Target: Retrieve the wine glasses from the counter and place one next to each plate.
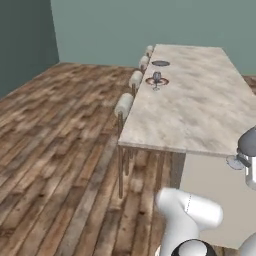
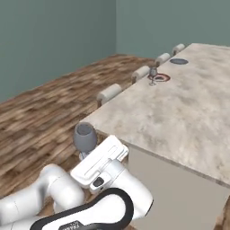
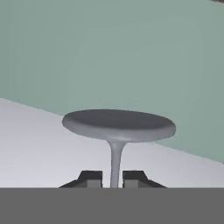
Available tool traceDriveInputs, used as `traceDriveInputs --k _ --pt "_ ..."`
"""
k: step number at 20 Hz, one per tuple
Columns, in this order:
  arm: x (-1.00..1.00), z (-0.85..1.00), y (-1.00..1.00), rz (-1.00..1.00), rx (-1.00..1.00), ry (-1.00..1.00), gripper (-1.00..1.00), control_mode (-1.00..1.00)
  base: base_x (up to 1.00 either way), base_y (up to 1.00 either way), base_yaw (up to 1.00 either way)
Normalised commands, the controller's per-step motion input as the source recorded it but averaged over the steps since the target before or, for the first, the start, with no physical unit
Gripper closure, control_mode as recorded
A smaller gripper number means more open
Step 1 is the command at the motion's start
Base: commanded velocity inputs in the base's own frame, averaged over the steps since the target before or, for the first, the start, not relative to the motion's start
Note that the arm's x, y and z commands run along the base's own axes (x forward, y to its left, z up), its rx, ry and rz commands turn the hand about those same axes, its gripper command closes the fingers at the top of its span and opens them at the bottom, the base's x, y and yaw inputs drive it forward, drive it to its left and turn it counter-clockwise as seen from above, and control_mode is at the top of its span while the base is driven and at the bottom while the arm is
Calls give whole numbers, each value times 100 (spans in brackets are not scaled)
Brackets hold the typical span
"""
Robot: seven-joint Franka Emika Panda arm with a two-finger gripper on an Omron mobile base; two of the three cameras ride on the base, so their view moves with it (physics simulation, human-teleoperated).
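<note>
My gripper point(image 3: 113, 178) is shut on the thin stem of a smoky grey wine glass point(image 2: 85, 136). The glass's round foot point(image 3: 118, 124) fills the middle of the hand view. I hold this glass point(image 1: 248, 142) in the air, off the near corner of the long marbled bar top point(image 1: 200, 107). A second wine glass point(image 1: 157, 78) stands far down the bar beside the red-rimmed plate point(image 2: 161, 77). Beyond it lies the grey plate point(image 1: 160, 63). The counter is out of view.
Several cushioned stools point(image 1: 124, 104) line the bar's left side, over a wooden floor point(image 1: 55, 145). A teal wall point(image 1: 150, 25) closes the room behind the bar. The bar's pale end panel point(image 2: 179, 193) is right in front of my base.
</note>
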Motion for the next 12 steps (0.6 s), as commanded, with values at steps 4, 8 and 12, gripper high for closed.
traceDriveInputs --k 4,8,12 --pt "0 0 0 0 0 0 100 100 98 100 -52" --pt "0 0 0 0 0 0 100 100 82 100 -51" --pt "0 0 0 0 0 0 100 100 73 100 -54"
